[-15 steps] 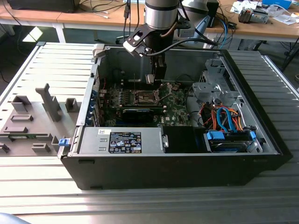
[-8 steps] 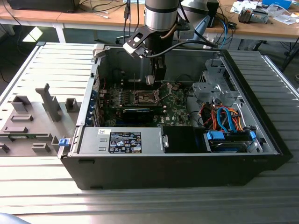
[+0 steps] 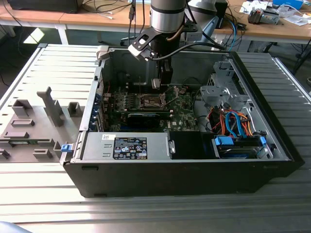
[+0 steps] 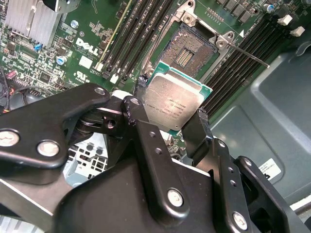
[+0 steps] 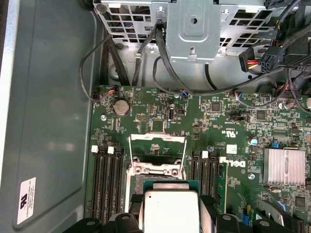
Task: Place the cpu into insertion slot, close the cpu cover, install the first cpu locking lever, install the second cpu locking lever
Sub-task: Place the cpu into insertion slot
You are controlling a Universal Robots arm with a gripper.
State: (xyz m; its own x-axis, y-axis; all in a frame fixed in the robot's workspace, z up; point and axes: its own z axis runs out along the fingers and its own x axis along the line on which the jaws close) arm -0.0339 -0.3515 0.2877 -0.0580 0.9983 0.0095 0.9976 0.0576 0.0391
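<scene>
The black tool (image 4: 171, 106) is gripping the flat, square, silvery chip (image 4: 177, 94) by two edges, holding it near the open socket (image 4: 187, 51) with its brown contact field.

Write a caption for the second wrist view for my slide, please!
The claw grips the silvery cpu by its edges, not yet in the insertion slot beyond.

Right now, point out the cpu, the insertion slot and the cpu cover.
cpu (image 4: 175, 104): second wrist view, its silvery top.
insertion slot (image 4: 187, 51): second wrist view, its contact field.
cpu cover (image 5: 158, 138): first wrist view, its frame's bar.
</scene>
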